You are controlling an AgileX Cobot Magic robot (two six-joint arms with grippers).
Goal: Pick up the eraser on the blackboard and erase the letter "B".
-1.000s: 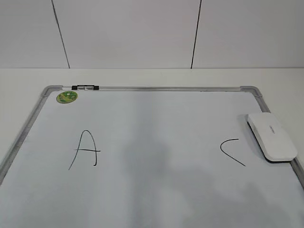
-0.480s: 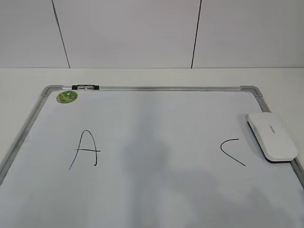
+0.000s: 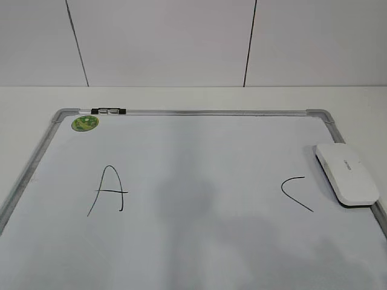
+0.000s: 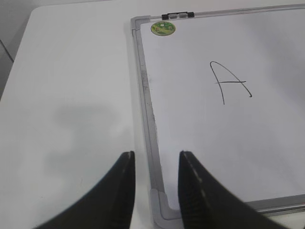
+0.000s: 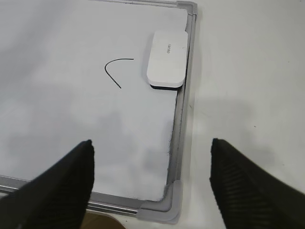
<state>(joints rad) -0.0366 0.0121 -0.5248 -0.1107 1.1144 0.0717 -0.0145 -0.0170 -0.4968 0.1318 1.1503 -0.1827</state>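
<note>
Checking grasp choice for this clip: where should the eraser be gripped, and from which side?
Grip the eraser across its two long sides near the middle, coming from above. It lies flat on the board against the right frame, so the wide-open right hand fits best.

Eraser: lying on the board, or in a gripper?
On the board. The eraser lies flat by the blackboard's right frame; both grippers are off it.
</note>
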